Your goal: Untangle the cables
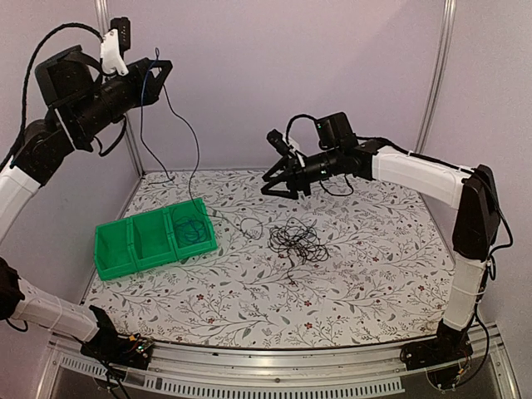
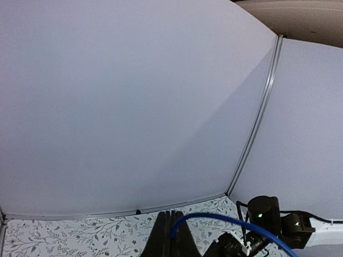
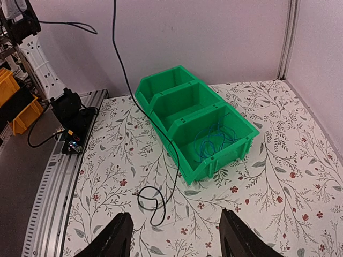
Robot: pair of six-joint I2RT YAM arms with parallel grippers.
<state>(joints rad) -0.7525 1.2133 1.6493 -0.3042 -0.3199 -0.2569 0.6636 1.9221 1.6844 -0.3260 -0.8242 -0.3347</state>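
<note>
My left gripper [image 1: 158, 73] is raised high at the back left. In the left wrist view it [image 2: 171, 238] is shut on a blue cable [image 2: 230, 220] that arcs off to the right. A thin black cable [image 1: 196, 158] also hangs from it, runs past the green three-compartment bin [image 1: 125, 249] and ends in a small loop [image 3: 153, 201] on the table. A blue coil [image 3: 214, 140] lies in the bin's end compartment [image 1: 193, 229]. A black tangle [image 1: 299, 243] lies mid-table. My right gripper [image 1: 281, 184] hovers open and empty behind it, facing the bin [image 3: 177, 115]; its fingers [image 3: 115, 238] are spread wide.
The flowered table [image 1: 366, 266] has walls at the back and sides, with metal posts [image 1: 436, 75] in the corners. A metal rail [image 1: 274, 374] runs along the near edge. Yellow bins [image 3: 13, 104] stand beyond the table's near edge.
</note>
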